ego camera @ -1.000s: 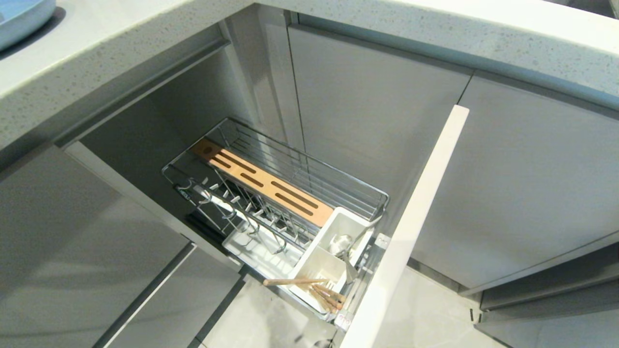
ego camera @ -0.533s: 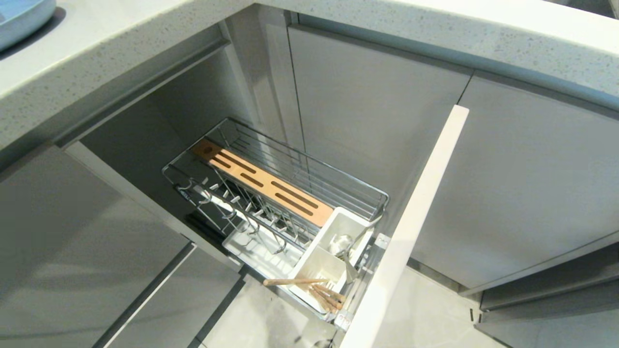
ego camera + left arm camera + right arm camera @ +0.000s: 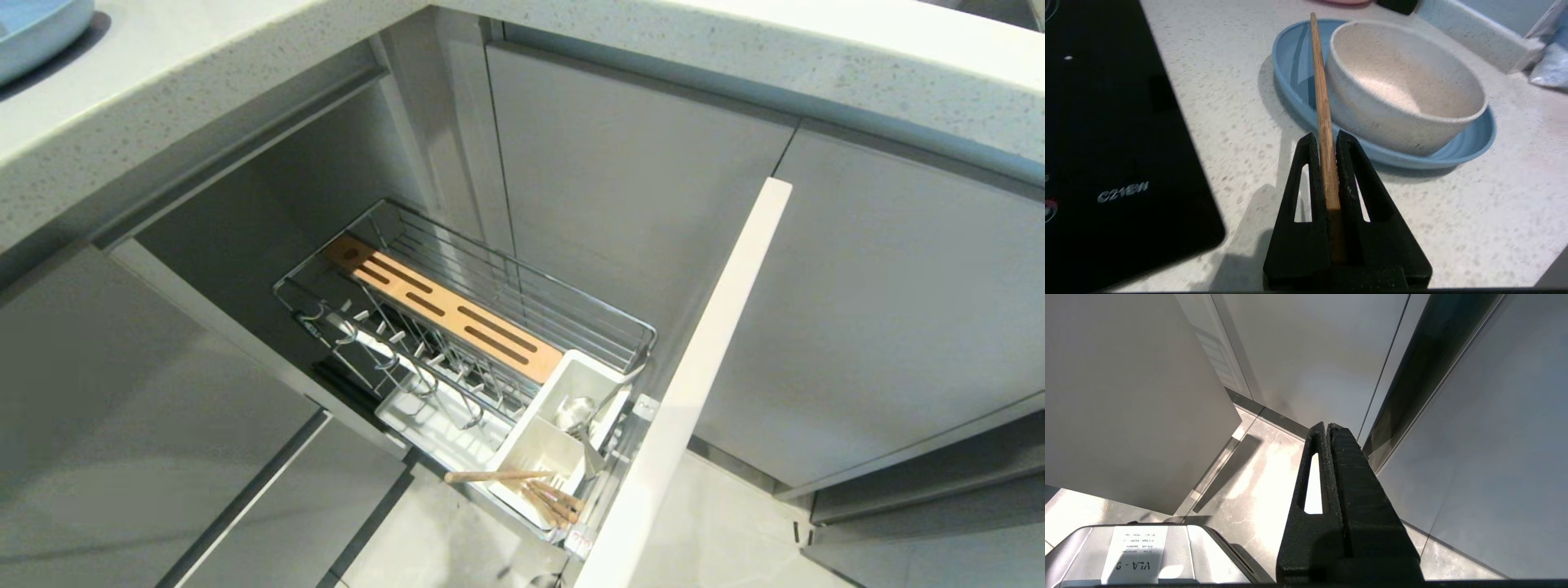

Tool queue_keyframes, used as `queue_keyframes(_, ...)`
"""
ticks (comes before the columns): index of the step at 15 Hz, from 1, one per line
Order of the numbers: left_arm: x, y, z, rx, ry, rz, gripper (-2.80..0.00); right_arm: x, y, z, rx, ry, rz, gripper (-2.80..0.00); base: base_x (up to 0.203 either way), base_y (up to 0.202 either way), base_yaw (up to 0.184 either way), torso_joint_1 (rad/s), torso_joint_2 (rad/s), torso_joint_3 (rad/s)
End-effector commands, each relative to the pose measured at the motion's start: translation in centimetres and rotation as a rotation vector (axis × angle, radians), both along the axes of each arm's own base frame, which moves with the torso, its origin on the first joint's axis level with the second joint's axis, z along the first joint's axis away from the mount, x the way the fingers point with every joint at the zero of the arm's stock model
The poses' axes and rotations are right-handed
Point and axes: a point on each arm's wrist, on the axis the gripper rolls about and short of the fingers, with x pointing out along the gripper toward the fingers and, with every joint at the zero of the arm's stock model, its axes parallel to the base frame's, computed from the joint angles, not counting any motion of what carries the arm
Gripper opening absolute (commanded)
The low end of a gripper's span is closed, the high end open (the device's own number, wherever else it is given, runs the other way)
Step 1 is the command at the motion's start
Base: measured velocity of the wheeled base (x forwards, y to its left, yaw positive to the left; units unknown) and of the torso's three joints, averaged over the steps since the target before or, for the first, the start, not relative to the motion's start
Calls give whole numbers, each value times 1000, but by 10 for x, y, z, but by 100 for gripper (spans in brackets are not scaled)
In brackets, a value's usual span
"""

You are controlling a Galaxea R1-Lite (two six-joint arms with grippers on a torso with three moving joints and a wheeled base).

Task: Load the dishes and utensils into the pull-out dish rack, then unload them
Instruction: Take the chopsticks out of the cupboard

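Clamped narrowly in the left gripper (image 3: 1327, 136), one chopstick (image 3: 1321, 90) is best lowered flat beside the bowl (image 3: 1404, 85).

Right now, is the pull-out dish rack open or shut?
Open. The pull-out dish rack stands out of the cabinet, its wire basket, wooden strip and white caddy all exposed behind the front panel.

White bowl (image 3: 1404, 87) on blue plate (image 3: 1290, 61), one wooden chopstick (image 3: 1323, 106) above counter, spoon (image 3: 575, 412) in rack caddy (image 3: 563, 384)
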Motion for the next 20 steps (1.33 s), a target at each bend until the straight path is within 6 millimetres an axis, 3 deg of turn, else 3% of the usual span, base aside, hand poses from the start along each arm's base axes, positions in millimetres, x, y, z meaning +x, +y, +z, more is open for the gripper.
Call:
queue_keyframes(1,7,3,3,2,-12,-8,-280,0,0,0,2,-3,0,-280,0,0,0,0,0,0)
queue_keyframes(9,14,6,4,20,-33,-35,-280,0,0,-1,0,-2,0,-280,0,0,0,0,0,0)
queue_keyframes(20,20,9,-9,27,-44,-38,-280,0,0,0,1,-1,0,-280,0,0,0,0,0,0)
